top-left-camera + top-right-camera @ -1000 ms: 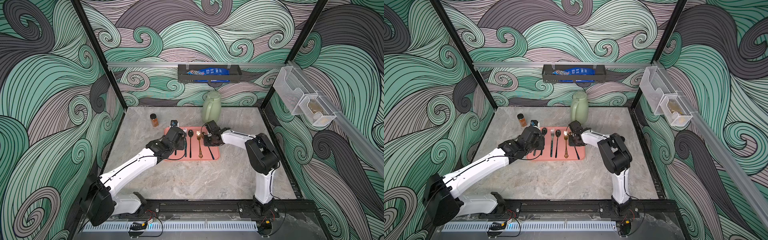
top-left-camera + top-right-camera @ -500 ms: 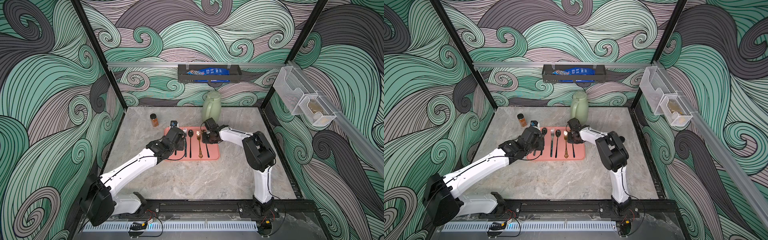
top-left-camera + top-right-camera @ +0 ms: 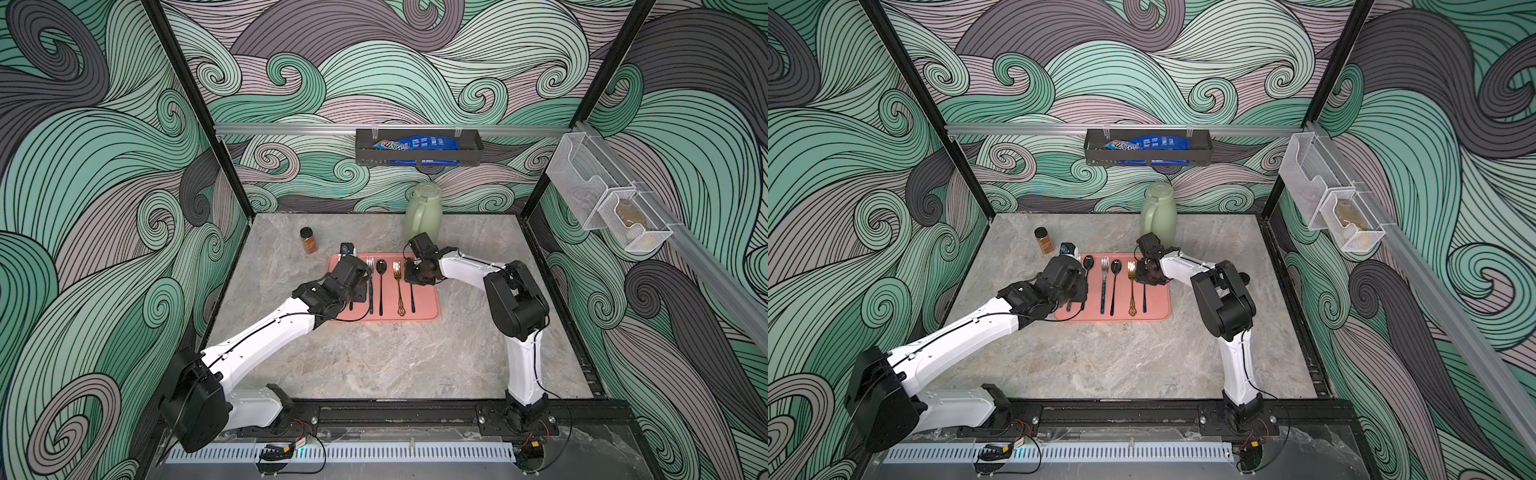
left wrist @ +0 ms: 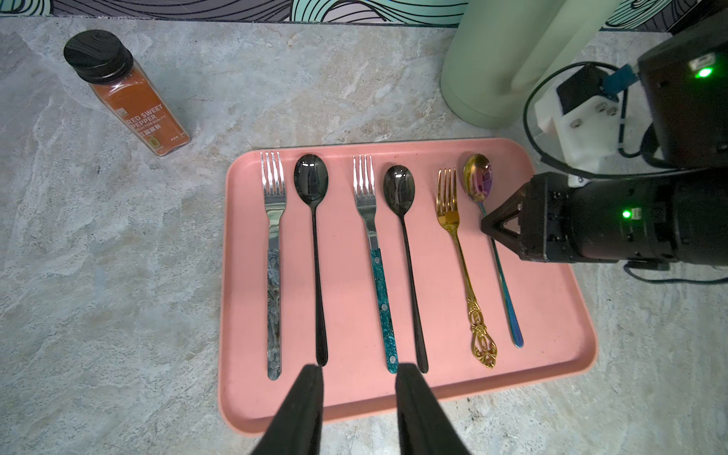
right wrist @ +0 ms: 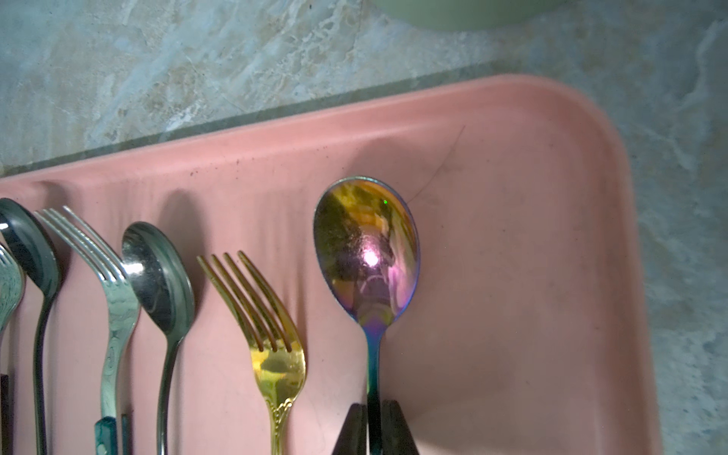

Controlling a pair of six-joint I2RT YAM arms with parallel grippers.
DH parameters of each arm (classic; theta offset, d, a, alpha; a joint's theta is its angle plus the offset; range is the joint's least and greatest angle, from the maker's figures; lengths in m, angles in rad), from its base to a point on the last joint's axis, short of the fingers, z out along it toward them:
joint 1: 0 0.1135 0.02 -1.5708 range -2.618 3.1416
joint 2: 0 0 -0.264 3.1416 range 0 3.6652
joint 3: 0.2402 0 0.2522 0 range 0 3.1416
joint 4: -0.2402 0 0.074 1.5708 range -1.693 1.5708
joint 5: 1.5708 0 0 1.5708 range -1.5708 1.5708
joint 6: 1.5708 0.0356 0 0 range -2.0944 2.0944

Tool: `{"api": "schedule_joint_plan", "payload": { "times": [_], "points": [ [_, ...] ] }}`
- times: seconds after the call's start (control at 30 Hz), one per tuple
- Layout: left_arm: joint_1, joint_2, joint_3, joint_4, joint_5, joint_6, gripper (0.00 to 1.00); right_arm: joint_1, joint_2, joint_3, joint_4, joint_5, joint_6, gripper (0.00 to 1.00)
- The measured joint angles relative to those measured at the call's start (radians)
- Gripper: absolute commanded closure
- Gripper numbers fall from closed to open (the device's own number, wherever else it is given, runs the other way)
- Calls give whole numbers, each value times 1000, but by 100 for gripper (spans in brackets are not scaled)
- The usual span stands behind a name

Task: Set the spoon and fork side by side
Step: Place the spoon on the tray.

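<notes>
Right hand [image 5: 370, 409] here, fingers close on either side of the neck of the rainbow spoon [image 5: 366, 252]. Honestly can't tell if they're clamping it or just loose around it. It lies flat at the end of the tray [image 5: 512, 275], just beside the gold fork [image 5: 272, 342] and roughly parallel. My worry: if I lift off with a finger dragging on that slick stem, it pivots and clanks into the fork, wrecking the pairing. Left hand [image 4: 359, 368] is spread and empty over the handle ends.
</notes>
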State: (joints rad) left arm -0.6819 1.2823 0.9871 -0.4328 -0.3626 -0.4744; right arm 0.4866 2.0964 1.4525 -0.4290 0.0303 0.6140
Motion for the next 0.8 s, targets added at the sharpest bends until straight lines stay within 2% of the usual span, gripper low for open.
{"api": "schedule_joint_plan", "payload": {
  "times": [0.13,0.27,0.37,0.47,0.57,0.7,0.8],
  "points": [
    [0,-9,-9,-1,-16,0,65,0,-5,2,-4,-3,-2,63],
    [2,-11,-9,1,-51,11,65,-3,-42,-3,-35,3,-28,58],
    [8,-11,-9,14,-96,31,65,-8,-113,-20,-49,15,-53,52],
    [22,-11,-17,56,-159,68,64,-17,-224,-60,-45,34,-88,42],
    [48,-16,-69,146,-238,122,58,-35,-364,-133,-12,58,-135,31],
    [102,-43,-208,294,-327,204,39,-95,-528,-268,77,95,-206,12],
    [166,-58,-323,441,-367,283,36,-144,-640,-410,182,146,-273,2]
  ]
}}
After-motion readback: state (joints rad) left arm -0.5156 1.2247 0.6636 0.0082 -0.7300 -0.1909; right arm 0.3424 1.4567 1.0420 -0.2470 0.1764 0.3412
